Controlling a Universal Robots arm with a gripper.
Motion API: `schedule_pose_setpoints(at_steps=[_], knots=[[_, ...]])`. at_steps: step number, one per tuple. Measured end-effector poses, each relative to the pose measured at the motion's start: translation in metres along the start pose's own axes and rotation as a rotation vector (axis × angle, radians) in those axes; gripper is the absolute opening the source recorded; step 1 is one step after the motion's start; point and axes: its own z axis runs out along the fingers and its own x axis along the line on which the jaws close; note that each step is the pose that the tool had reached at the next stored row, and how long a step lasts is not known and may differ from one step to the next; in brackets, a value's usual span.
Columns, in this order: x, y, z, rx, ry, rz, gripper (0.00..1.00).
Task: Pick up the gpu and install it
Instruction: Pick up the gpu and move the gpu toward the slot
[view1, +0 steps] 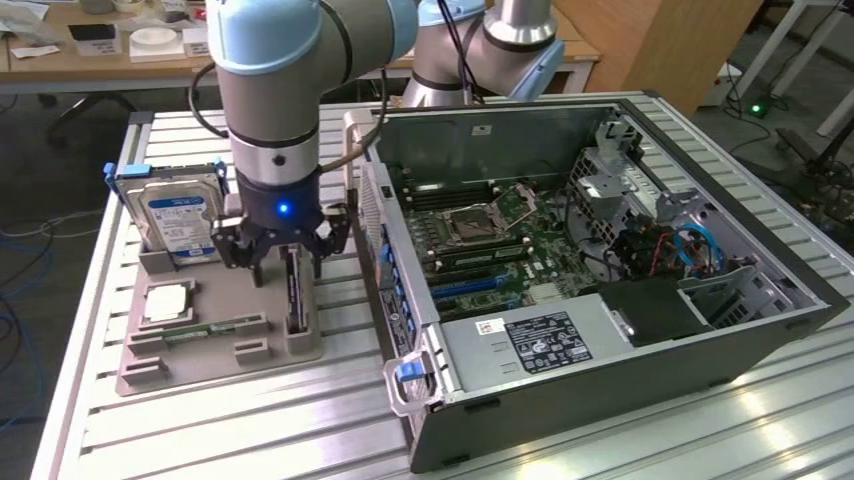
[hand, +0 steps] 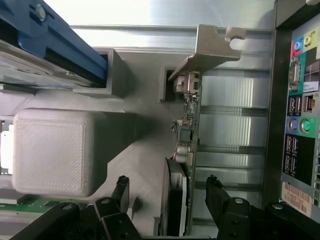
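Observation:
The gpu (view1: 296, 298) stands on its edge in a slot of the grey holder (view1: 200, 352), a thin dark card. In the wrist view the gpu (hand: 188, 117) shows edge-on, with its silvery bracket (hand: 214, 49) at the far end and a black fan face nearer the camera. My gripper (view1: 283, 262) hangs straight down over the card. It is open, and its black fingertips (hand: 120, 186) stand one on each side of the card with gaps between them and it. The gripper (hand: 167, 189) holds nothing.
The holder also carries a silver hard drive (view1: 180, 215) with a blue label, a processor (view1: 167, 300) and a green memory stick (view1: 214, 328). The open computer case (view1: 747, 330), motherboard (view1: 494, 240) exposed, lies close at the exterior view's right; its rear ports (hand: 300, 125) flank the card.

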Motion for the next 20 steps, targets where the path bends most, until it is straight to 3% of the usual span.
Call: schedule_pose_setpoints(at_steps=[5, 13, 16, 17, 20], knots=[[-0.0005, -0.0003, 0.0089, 0.0, 0.0, 0.0, 0.72], [-0.0005, -0.0003, 0.0092, 0.0, 0.0, 0.0, 0.72], [-0.0005, -0.0003, 0.0092, 0.0, 0.0001, 0.0, 0.64], [-0.0005, -0.0003, 0.0092, 0.0, 0.0001, 0.0, 0.58], [-0.0005, -0.0003, 0.0092, 0.0, 0.0, 0.0, 0.52]])
